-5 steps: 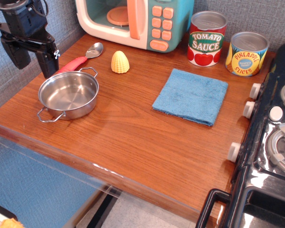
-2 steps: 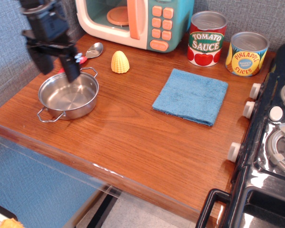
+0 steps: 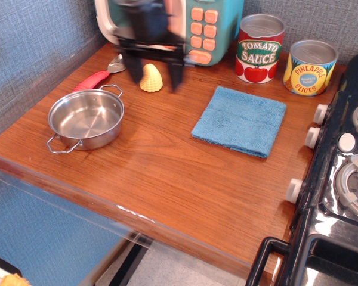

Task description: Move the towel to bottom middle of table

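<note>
- Fingers [image 3: 133, 70] of the gripper [image 3: 154, 74] stand apart and hold nothing; the two dark prongs hang either side of the corn cob [image 3: 151, 78], one just left of it and one just right, blurred by motion.
- Change noted: a second ago the gripper was at the far left, above the steel pot [image 3: 86, 119]; it has since crossed rightward and is now over the corn cob, in front of the toy microwave [image 3: 197, 30].
- Meaning for the task: the arm is on its approach, closing the gap to the towel [image 3: 239, 121]. No contact with the cloth yet; the gripper is left of the towel and behind it, some way off.
- Towel position: flat on the desk [image 3: 167, 179], spread out roughly square, in front of the tomato sauce can [image 3: 259, 47] and just left of the black stove [image 3: 340, 179]. It has not shifted across the three pictures.
- Target area: the near edge of the desk, in front of the towel and to its left, shows bare wood.
- Judgement: the task is at its start; grasp and drag remain to be done.
- Risk: the blurred prongs pass close by the corn cob; whether they touch it cannot be told.
- Other items: red-handled spoon [image 3: 98, 75] lies behind the pot; pineapple can [image 3: 310, 67] sits right of the tomato sauce can.
</note>
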Robot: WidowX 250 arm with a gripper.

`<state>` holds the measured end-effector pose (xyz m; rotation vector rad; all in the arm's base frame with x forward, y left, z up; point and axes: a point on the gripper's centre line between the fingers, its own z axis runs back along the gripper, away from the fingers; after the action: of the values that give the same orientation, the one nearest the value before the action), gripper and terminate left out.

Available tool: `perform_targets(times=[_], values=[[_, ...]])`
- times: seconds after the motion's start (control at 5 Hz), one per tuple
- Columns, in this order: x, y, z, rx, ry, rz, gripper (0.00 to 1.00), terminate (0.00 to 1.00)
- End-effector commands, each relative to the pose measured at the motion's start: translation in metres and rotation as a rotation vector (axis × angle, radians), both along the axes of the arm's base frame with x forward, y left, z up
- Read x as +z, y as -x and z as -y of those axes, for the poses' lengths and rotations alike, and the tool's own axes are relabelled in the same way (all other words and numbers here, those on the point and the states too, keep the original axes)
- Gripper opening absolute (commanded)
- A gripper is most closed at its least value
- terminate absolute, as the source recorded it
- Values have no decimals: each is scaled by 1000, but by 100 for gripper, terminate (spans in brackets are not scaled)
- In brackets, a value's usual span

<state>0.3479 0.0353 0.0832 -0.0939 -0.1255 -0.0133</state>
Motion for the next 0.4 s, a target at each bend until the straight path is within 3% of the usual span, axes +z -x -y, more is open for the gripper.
perform_targets(times=[0.0, 0.2], values=[[-13, -60, 70, 120, -93, 89, 100, 0], [-33, -76, 80, 126, -106, 98, 100, 0]])
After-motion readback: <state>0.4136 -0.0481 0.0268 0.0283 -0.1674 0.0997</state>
